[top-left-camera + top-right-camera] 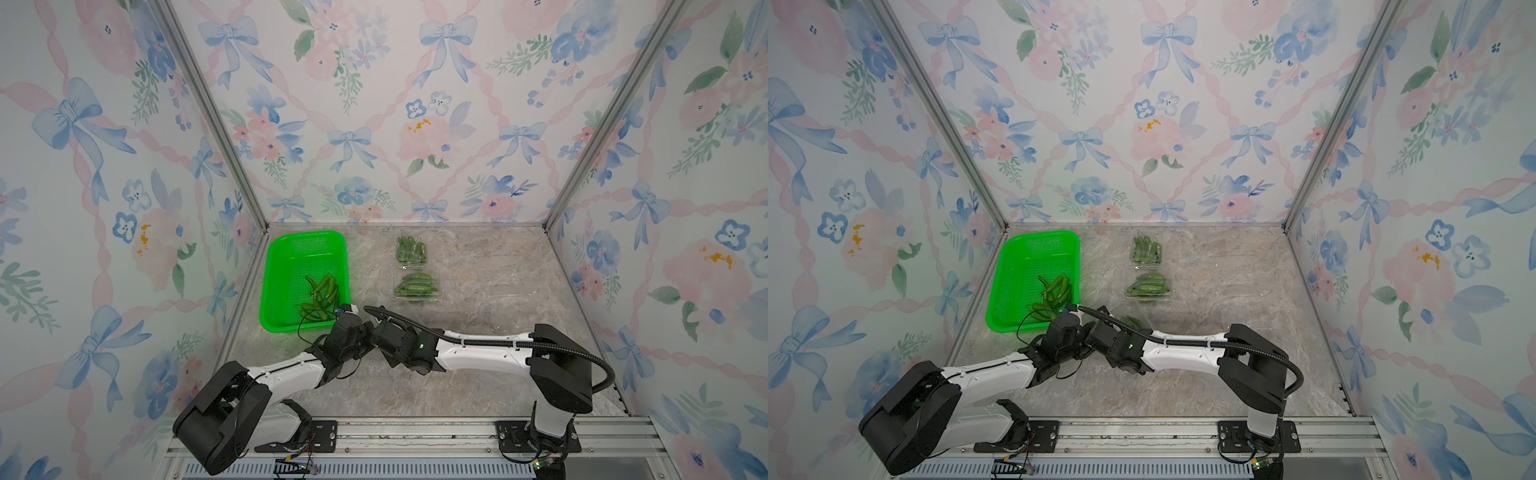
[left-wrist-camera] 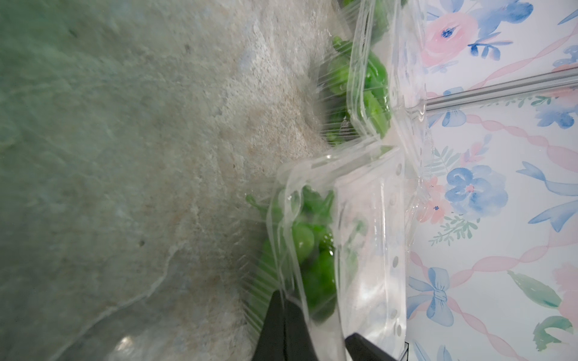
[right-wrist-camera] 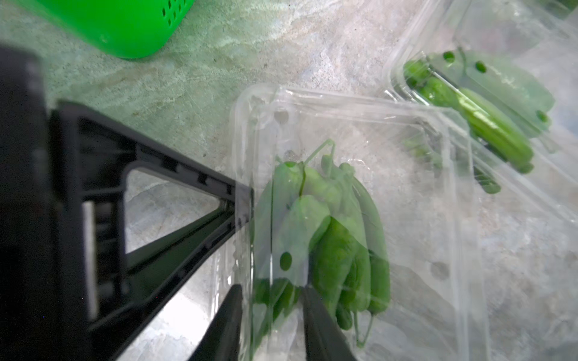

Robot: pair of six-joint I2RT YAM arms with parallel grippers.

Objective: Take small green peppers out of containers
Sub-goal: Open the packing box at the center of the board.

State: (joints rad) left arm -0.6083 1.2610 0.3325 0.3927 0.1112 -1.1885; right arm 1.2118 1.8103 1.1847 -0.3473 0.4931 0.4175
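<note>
1. The two arms are meeting low over the surface (image 1: 478,291), just off the near corner of the bright green basket (image 1: 291,249).
2. The left fingers (image 3: 240,200) are clenched together on the rim of the nearest container (image 3: 344,101), pinching the clear plastic at its side edge.
3. The right fingers (image 3: 316,322) are standing apart at that container's near end, one outside the wall and one over the contents. Thin plastic and pepper ends are lying in the gap, and I cannot tell whether the fingers are pressing on anything.
4. The small green peppers (image 3: 328,237) are lying bunched side by side inside the pinched container, glossy under the clear plastic.
5. From above, the arms are covering most of this container. Only a sliver of it is showing in a top view (image 1: 1133,321).
6. The middle container (image 1: 415,286) is sitting just behind it, packed with peppers. The far container (image 1: 411,249) is sitting beyond that, close to the back wall and also full.
7. A loose heap of peppers (image 1: 322,291) is lying in the near half of the basket, while its far half is showing bare mesh.
8. The basket is standing at the left wall, apart from the row of containers.
</note>
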